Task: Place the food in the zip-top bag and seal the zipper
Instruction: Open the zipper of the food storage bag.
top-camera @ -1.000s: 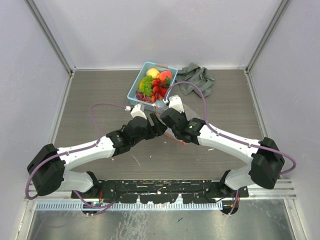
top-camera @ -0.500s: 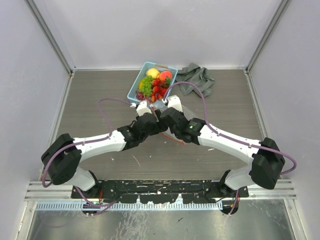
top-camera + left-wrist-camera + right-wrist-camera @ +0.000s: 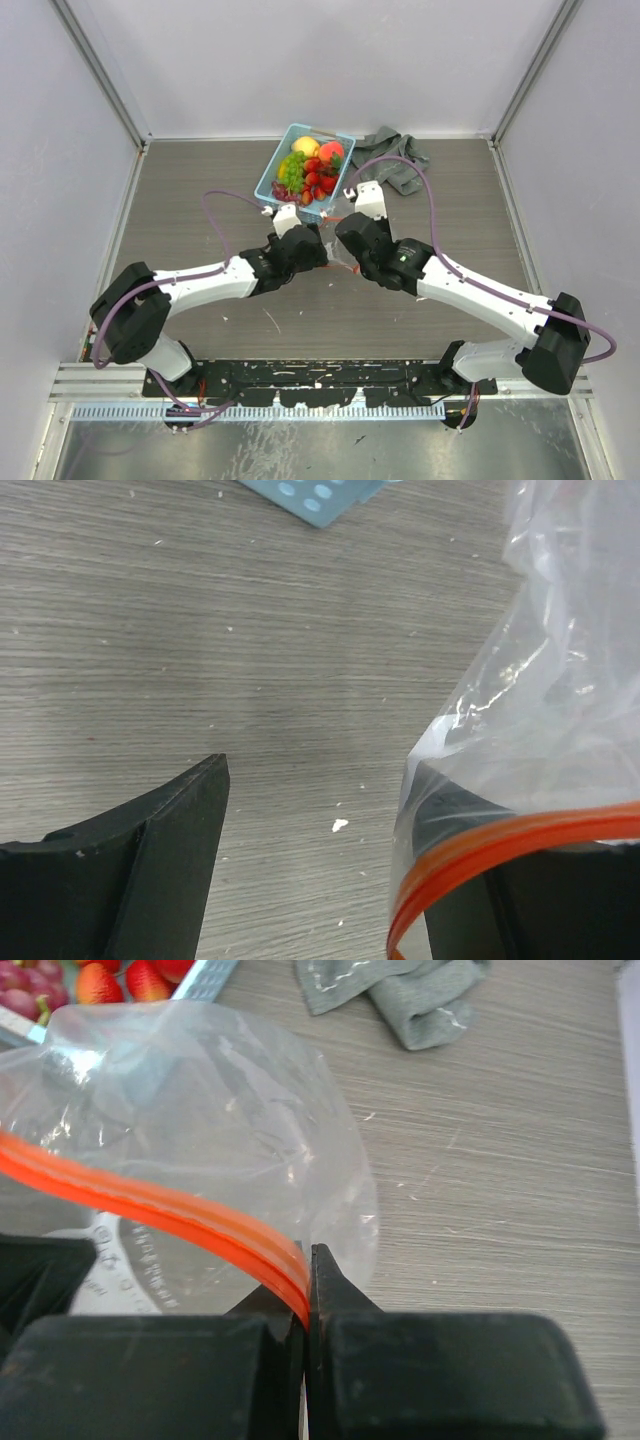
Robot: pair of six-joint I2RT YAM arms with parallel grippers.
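My right gripper (image 3: 308,1260) is shut on the red-orange zipper (image 3: 150,1198) of the clear zip-top bag (image 3: 210,1110), holding its mouth edge up over the table. My left gripper (image 3: 325,772) stands open beside it. The bag's film and zipper (image 3: 500,848) drape over its right finger (image 3: 470,810); nothing lies between the jaws. From above, both grippers (image 3: 318,250) (image 3: 345,245) meet at the bag (image 3: 340,263). The food lies in the basket: lemon (image 3: 306,146), peach (image 3: 331,152), green grapes (image 3: 291,170), strawberries (image 3: 318,178).
The light blue basket (image 3: 268,182) stands just beyond the grippers, its corner showing in the left wrist view (image 3: 320,498). A crumpled grey cloth (image 3: 395,160) lies to its right. Grey walls close in the table on three sides.
The left arm has come down until its open gripper reached the bag's mouth. The right gripper, still pinching the zipper, has shifted a little to the right.
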